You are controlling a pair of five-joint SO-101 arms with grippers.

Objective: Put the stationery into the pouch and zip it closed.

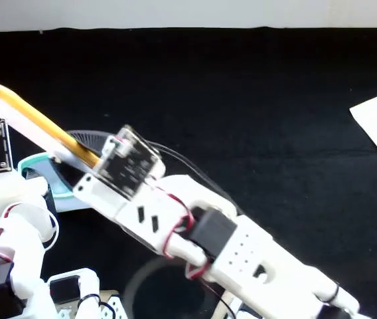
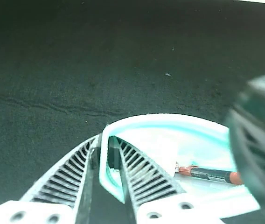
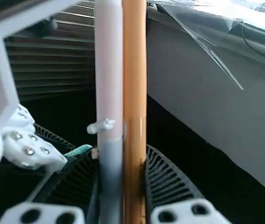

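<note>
1. Right gripper (image 3: pixel 121 158) is clamping two things side by side between its dark ribbed jaws: a long yellow wooden pencil (image 3: pixel 134 93) and a pale pink plastic pen (image 3: pixel 109 70) with a grey lower barrel. The jaws are gaping only by the width of the two shafts.
2. Both shafts are touching, running parallel and sticking far out past the fingertips. In the high view they are pointing up and away from the arm.
3. Left gripper (image 2: pixel 104 140) is pinching the teal rim of the translucent white pouch (image 2: pixel 170 119), jaws almost closed, one finger inside the mouth and one outside.
4. The pouch is lying just beside the right gripper's jaws on the black table cover (image 1: pixel 255 100), mouth gaping open. An orange-and-black pen (image 2: pixel 212 175) is lying inside, near the left gripper's inner finger.
5. Judged step: getting the held pair into the pouch.
   - Tip the long free ends down toward the mouth.
   - Line the shafts up along the pouch's length.
   - Hold the rim lifted with the left gripper.
   - Let go only once the tips are past the rim.
   - Risk: the shafts catching the rim or rolling off onto the cover.
6. Zipping is not yet done, and the zip pull cannot be made out.
</note>
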